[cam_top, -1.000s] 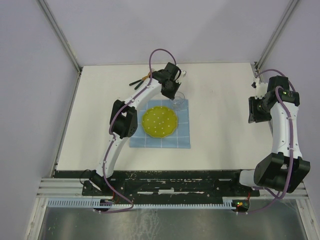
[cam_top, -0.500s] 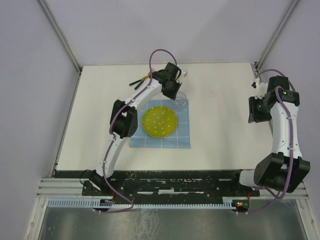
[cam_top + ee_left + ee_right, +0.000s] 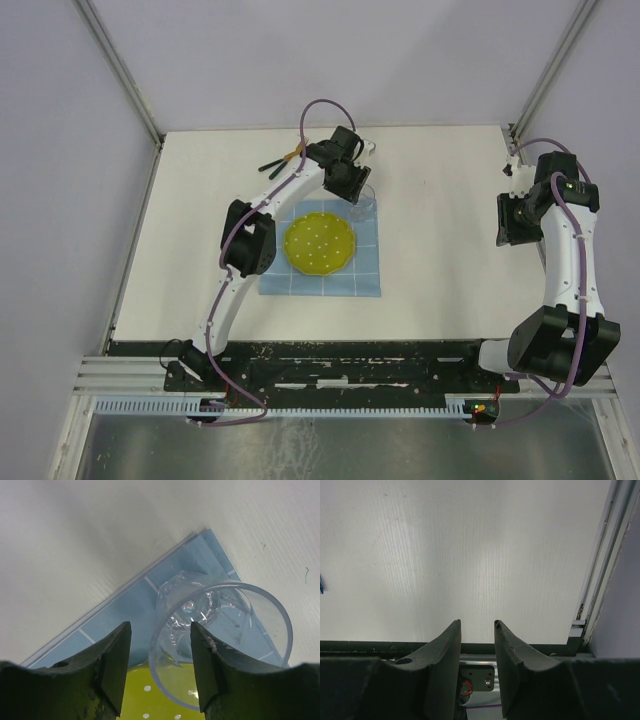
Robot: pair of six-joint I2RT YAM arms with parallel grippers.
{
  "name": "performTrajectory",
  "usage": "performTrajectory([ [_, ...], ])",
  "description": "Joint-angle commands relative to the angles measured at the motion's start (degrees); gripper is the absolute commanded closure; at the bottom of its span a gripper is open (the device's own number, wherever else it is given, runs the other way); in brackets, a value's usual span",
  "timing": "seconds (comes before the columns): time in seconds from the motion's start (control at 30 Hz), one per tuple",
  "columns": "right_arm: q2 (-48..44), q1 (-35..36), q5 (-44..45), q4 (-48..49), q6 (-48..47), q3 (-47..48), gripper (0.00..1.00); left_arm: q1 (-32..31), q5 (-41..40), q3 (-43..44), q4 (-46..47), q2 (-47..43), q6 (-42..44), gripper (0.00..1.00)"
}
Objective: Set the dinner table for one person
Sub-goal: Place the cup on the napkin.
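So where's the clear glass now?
Top view, near centre: the glass stands on the blue cloth, far right corner, beside the yellow plate, under the left end effector.

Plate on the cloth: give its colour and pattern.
Plate: yellow-green with white dots, clearest from top external.

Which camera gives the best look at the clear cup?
The left wrist view: the cup shows large and close, upright on the blue cloth's corner beside the yellow plate. The top view shows only a sliver of it past the left arm. The right wrist view misses it.
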Motion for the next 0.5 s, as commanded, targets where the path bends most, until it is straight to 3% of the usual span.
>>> performTrajectory([
  [0.0,-0.19,-0.04,-1.06,0.71,-0.33,1.64,0.59,-0.28,-2.29,2.15,0.57,-1.20,3.21,0.40],
  [0.3,-0.54,-0.05,-1.41,0.73,-0.38,1.19,0.59,0.32,-8.92,3.91,1.07,-8.08,3.85,0.36],
  [0.47,-1.29,0.01,-1.58,0.60,-0.38,0.72,0.59,4.08,-10.28,3.50,2.17,-12.47,3.58,0.36],
])
